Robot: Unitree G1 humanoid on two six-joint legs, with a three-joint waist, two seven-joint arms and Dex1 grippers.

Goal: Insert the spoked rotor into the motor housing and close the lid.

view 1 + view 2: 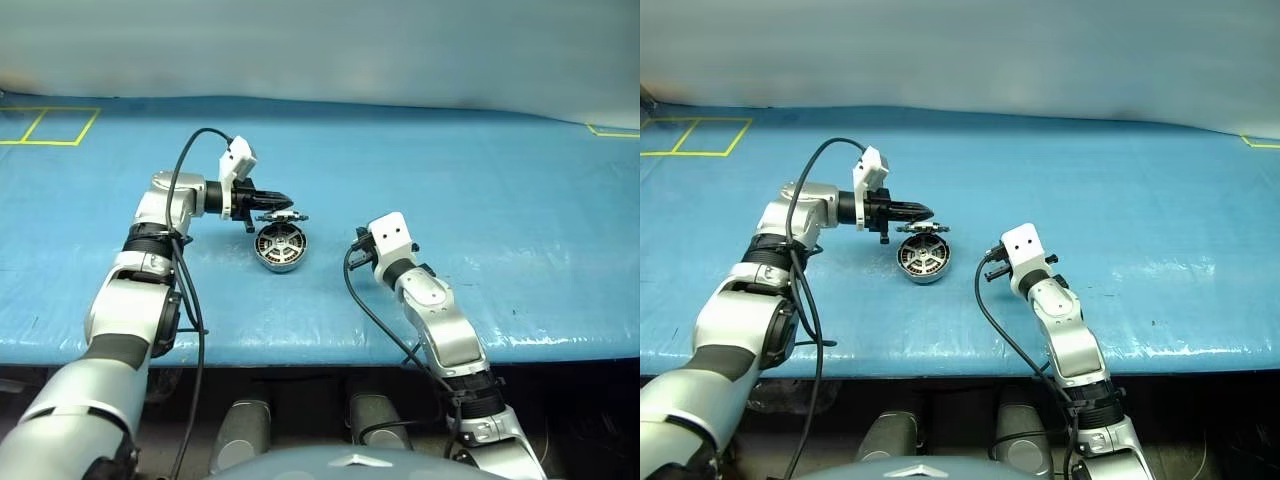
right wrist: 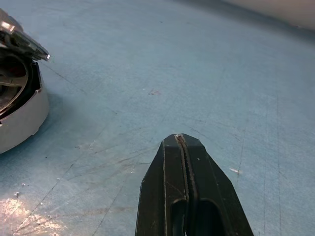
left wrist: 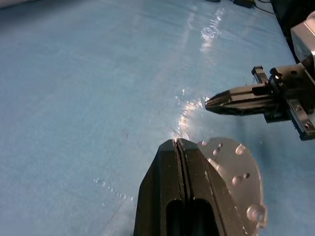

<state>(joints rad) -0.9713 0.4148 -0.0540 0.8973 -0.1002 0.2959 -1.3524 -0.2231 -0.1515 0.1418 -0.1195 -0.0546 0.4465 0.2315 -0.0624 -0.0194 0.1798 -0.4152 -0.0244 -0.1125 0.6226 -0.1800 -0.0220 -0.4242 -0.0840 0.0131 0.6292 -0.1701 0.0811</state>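
Right gripper (image 1: 362, 243) idles shut and empty near the table's (image 1: 520, 200) front edge; rotor seated, lid not yet down.
Spokes show inside the motor housing (image 1: 279, 249), so the spoked rotor (image 1: 922, 258) seems to be seated already, though this is hard to confirm. What remains is closing: the lid (image 1: 281, 216) stands partly raised over the housing's far edge, with the left gripper (image 1: 284, 195), fingers pressed together and holding nothing, just above it.
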